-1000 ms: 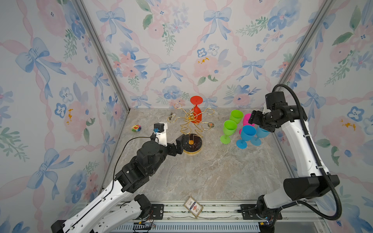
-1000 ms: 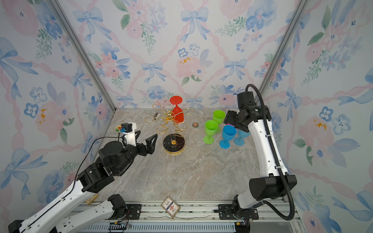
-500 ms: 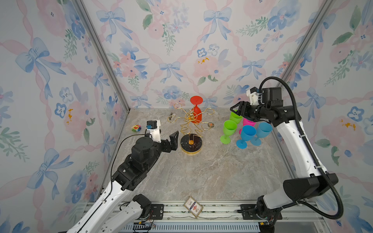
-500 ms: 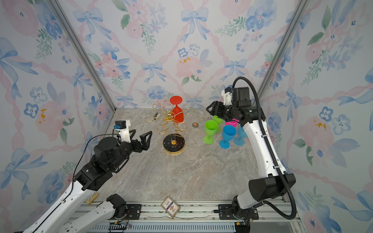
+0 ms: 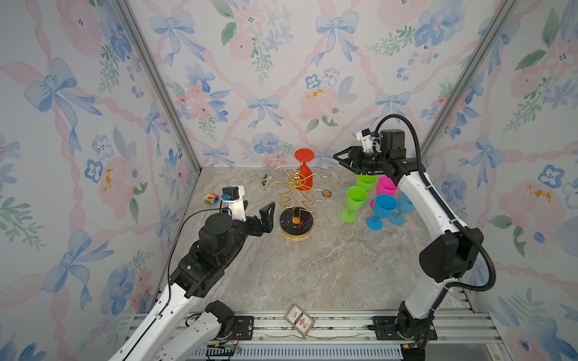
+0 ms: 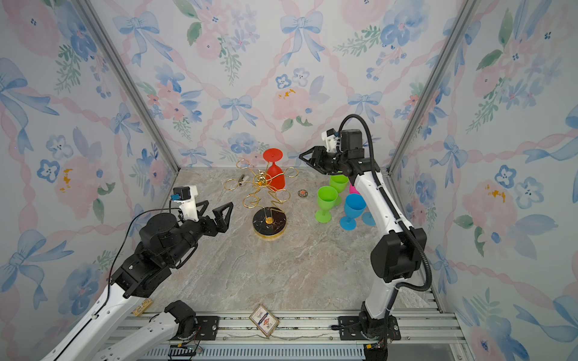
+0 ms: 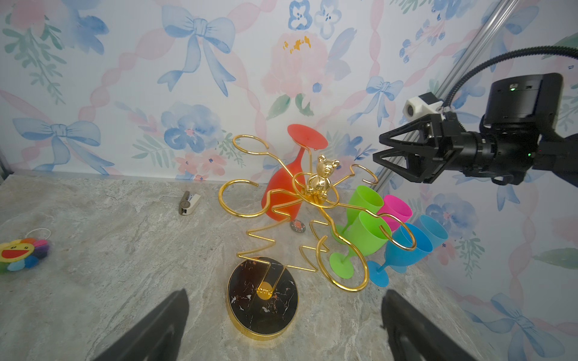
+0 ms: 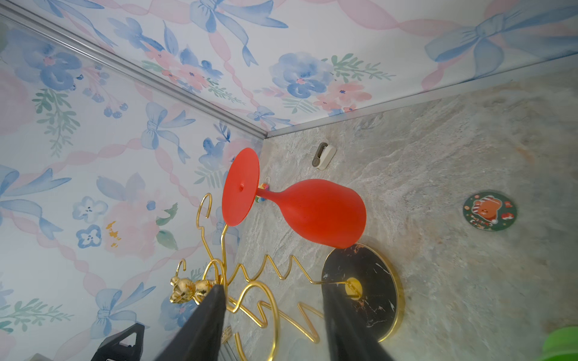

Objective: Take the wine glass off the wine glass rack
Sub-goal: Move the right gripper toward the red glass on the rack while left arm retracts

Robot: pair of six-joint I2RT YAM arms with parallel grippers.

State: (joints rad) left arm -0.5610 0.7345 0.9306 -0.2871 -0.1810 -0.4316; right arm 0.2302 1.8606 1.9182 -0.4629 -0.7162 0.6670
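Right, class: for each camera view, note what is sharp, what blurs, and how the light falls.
Both top views: soft, even light, sharp throughout, the wine glass rack casting little shadow. Left wrist view: left gripper fingers blur near the lens; highlights glint on the gold bear. Right wrist view: red wine glass sharp, right gripper fingers and green glass soft.

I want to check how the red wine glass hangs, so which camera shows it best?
The right wrist view: the red wine glass is large, with foot, stem and bowl almost unobstructed. The left wrist view has it partly behind the wine glass rack; both top views show it small, beyond the rack.
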